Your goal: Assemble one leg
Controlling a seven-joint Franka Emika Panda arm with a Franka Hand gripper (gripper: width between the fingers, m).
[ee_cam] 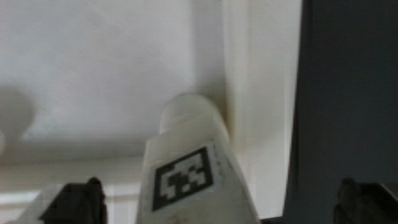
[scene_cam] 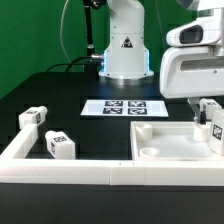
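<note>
My gripper point(scene_cam: 211, 122) hangs over the right corner of the large white panel point(scene_cam: 170, 146). In the wrist view a white leg point(ee_cam: 192, 150) with a square tag sits between my two dark fingertips point(ee_cam: 80, 203), with a gap showing on each side, so my gripper point(ee_cam: 222, 208) looks open around it. The same leg point(scene_cam: 214, 131) shows at the panel's right edge in the exterior view. Whether it touches the panel I cannot tell. Two more legs point(scene_cam: 35, 117) point(scene_cam: 60, 145) lie loose at the exterior view's left.
The marker board point(scene_cam: 125, 107) lies behind the panel, in front of the robot base point(scene_cam: 125, 55). A white L-shaped rail point(scene_cam: 70, 177) runs along the front and left side. A green wall stands behind.
</note>
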